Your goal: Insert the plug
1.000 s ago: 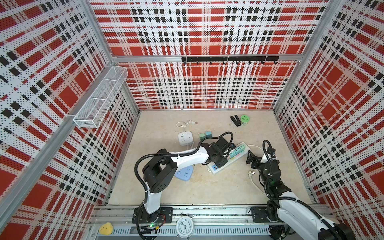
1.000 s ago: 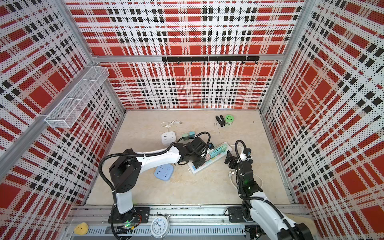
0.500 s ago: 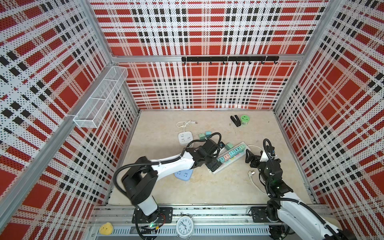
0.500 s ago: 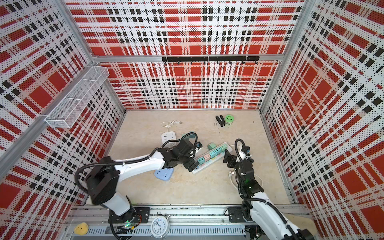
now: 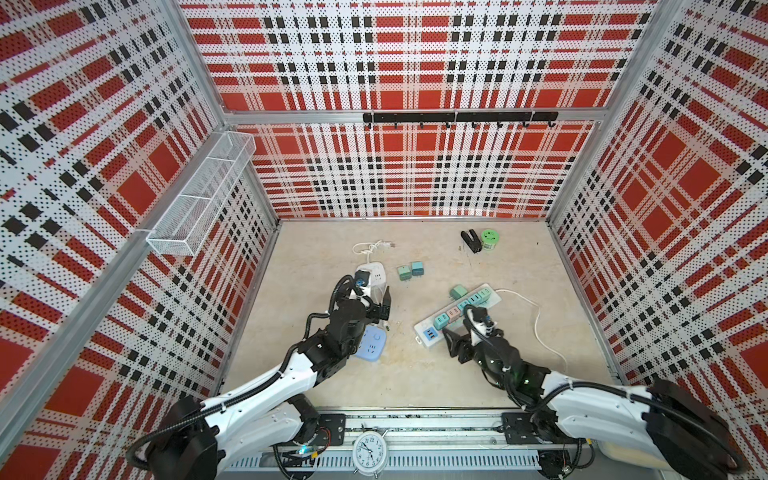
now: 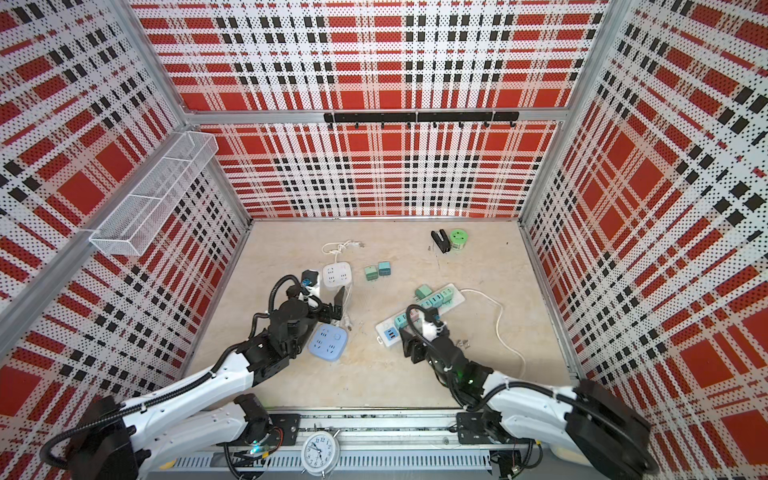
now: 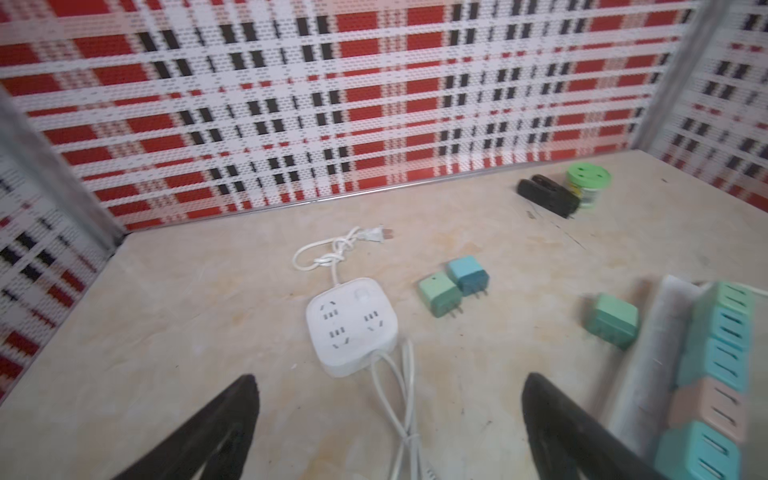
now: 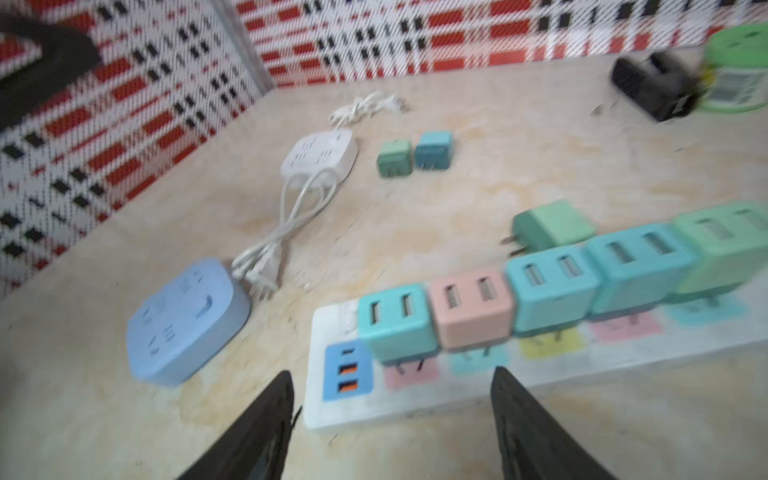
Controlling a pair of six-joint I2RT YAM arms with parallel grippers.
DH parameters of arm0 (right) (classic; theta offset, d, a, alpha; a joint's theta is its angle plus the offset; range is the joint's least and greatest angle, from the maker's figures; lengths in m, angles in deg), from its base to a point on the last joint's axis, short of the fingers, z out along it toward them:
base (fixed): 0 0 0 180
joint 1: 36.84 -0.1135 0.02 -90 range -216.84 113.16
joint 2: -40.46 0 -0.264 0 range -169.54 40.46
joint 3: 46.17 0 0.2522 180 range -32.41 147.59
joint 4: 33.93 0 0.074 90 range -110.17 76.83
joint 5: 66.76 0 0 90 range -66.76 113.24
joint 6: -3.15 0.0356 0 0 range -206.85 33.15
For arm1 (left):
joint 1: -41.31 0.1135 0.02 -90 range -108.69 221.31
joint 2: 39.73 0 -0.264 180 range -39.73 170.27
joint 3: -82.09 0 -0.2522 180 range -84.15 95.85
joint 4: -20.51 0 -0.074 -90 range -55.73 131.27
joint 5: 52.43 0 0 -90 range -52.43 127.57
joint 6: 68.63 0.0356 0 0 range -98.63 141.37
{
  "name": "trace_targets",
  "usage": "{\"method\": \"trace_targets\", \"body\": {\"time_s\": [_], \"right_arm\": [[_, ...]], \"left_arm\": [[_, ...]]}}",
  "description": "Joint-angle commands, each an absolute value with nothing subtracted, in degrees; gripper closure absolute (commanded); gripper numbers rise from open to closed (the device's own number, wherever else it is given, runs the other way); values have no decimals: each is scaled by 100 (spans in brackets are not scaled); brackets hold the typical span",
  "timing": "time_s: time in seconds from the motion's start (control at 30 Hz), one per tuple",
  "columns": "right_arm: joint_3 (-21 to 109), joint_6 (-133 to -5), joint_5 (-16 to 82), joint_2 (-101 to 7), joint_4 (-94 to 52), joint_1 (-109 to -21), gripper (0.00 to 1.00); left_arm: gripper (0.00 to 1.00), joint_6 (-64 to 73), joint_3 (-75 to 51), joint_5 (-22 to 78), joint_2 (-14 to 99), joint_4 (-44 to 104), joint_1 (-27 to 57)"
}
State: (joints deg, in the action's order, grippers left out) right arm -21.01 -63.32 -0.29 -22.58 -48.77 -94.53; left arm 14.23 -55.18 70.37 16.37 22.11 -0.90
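Containers first.
- Wire basket (image 5: 199,199) is hanging on the left wall, with dividers splitting it into sections.
- Green tub (image 5: 490,240) is standing upright at the back right with its lid on, so its contents are hidden. A black stapler (image 5: 470,242) is lying just beside it.
- Power strip (image 8: 623,357) is lying flat on the table (image 5: 415,386). Its long axis is running diagonally from front-centre toward back-right in both top views.
- The strip's sockets are holding a row of five plugs (image 8: 552,286). From the near end they are teal, pink, teal, teal, green, standing side by side with their USB ports facing up. Empty socket slots are showing in front of the nearer ones.

Task item: the loose green plug (image 5: 457,291) is lying on its side on the table, just beside the far half of the strip. Its prongs are pointing horizontally, left and slightly forward, roughly along the strip's long axis.

A green-and-blue pair of plugs (image 5: 409,271) is lying side by side farther back, prongs pointing toward the front edge.

A white socket block (image 7: 351,324) and a blue socket block (image 8: 187,320) are sitting left of centre, well apart from the strip.

Grippers:
- Left gripper (image 7: 390,377) is hovering near the white block's cord with its jaws spread wide, holding nothing.
- Right gripper (image 8: 390,372) is hanging over the near end of the strip with its jaws apart, clamping nothing.
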Motion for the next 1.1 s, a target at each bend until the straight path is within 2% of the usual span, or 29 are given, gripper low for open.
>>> {"method": "trace_targets", "body": {"time_s": [0.0, 0.1, 0.23, 0.47, 0.6, 0.9, 1.07], "right_arm": [[-1912, -5974, -453, -2919, -5811, -9774, 28], [-1936, -5717, -409, -3415, -6110, -9990, 33], [-1801, -5580, -635, -3864, -6023, -10449, 34], [-1730, -5313, -726, -4291, -5752, -10535, 33], [-1393, -5390, -717, -4710, -5653, -10526, 28], [-1106, -5376, 39, -5552, -6431, -9529, 28], [-711, -5572, 256, -5855, -6206, -9073, 28]], "left_arm": [[1, 859, -5475, 7687, 1619, 1936, -29], [1, 707, -5342, 7908, 1786, 2138, -10], [1, 642, -5158, 8019, 1930, 2384, 9], [1, 607, -5179, 8011, 1792, 2492, 17], [1, 603, -5198, 8002, 1751, 2489, 13], [1, 650, -5173, 7801, 1688, 2522, 20], [1, 652, -5207, 7800, 1612, 2523, 20]]}}
